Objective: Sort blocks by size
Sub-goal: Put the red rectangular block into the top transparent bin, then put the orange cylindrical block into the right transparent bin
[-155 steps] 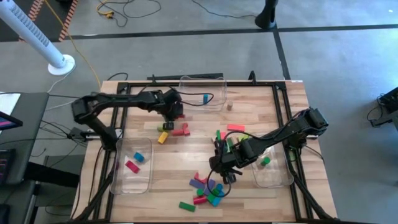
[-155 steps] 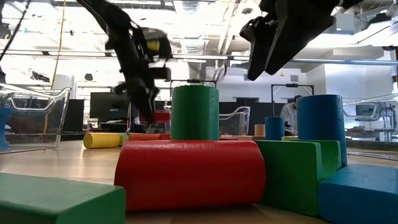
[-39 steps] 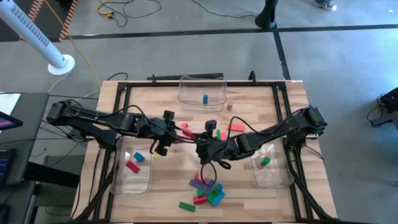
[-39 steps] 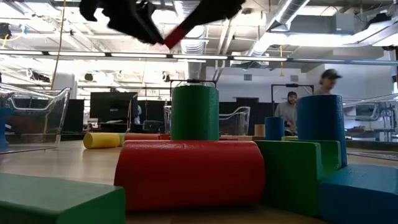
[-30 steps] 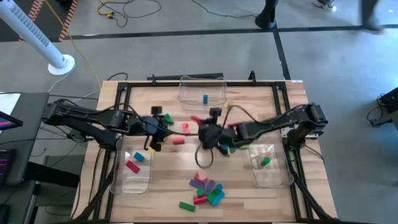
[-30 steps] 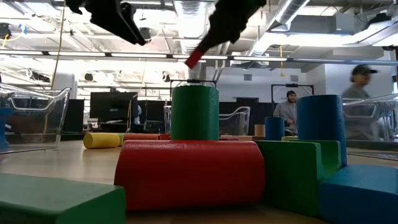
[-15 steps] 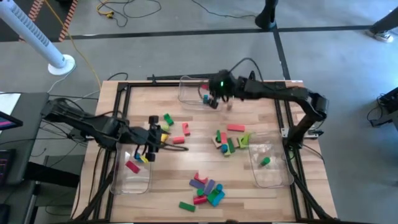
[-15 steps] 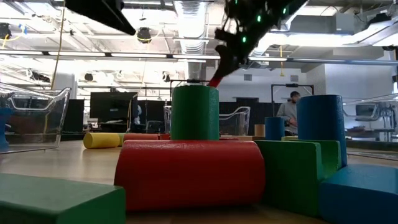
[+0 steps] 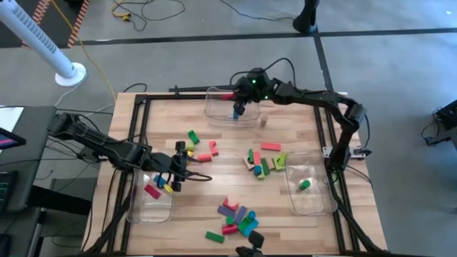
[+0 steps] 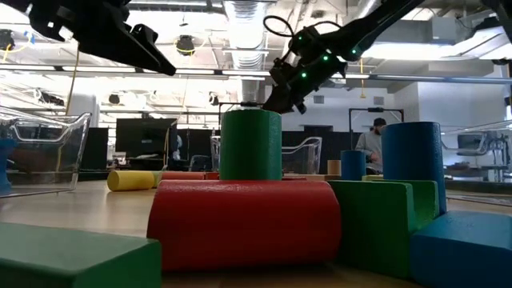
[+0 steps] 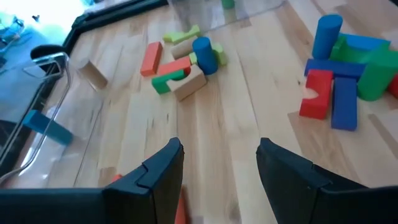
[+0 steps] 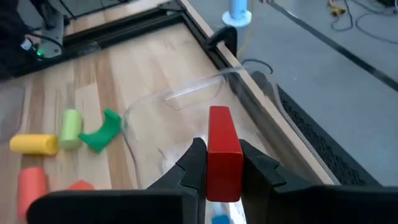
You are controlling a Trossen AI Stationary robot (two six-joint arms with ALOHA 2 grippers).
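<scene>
Since half a second earlier, the right gripper point(image 9: 238, 102) had shifted a little further over the far bin point(image 9: 214, 107), and the left gripper point(image 9: 171, 173) had drawn back toward the left bin point(image 9: 140, 203).

The right fingers point(image 12: 194, 163) were clamped on a red bar point(image 12: 222, 151), held upright above the far bin, where a blue block point(image 9: 235, 113) stood. That arm reached from the table's right edge, bent at the elbow, across to the far bin. The left fingers point(image 11: 163, 167) stood apart with nothing between them, hovering at the inner edge of the left bin; its arm stretched low from the table's left side.

On the wooden table point(image 9: 307, 121), loose blocks lay in three clusters: one point(image 9: 202, 146) just beside the left gripper, one point(image 9: 263, 160) next to the right bin point(image 9: 319, 203), and one point(image 9: 235, 218) at the near edge. The left bin held a pink block point(image 9: 151, 190); the right bin held a green one point(image 9: 305, 185).

Beyond the table, grey floor carried cables point(image 9: 143, 11), and a person point(image 10: 373, 144) showed far back in the room.
</scene>
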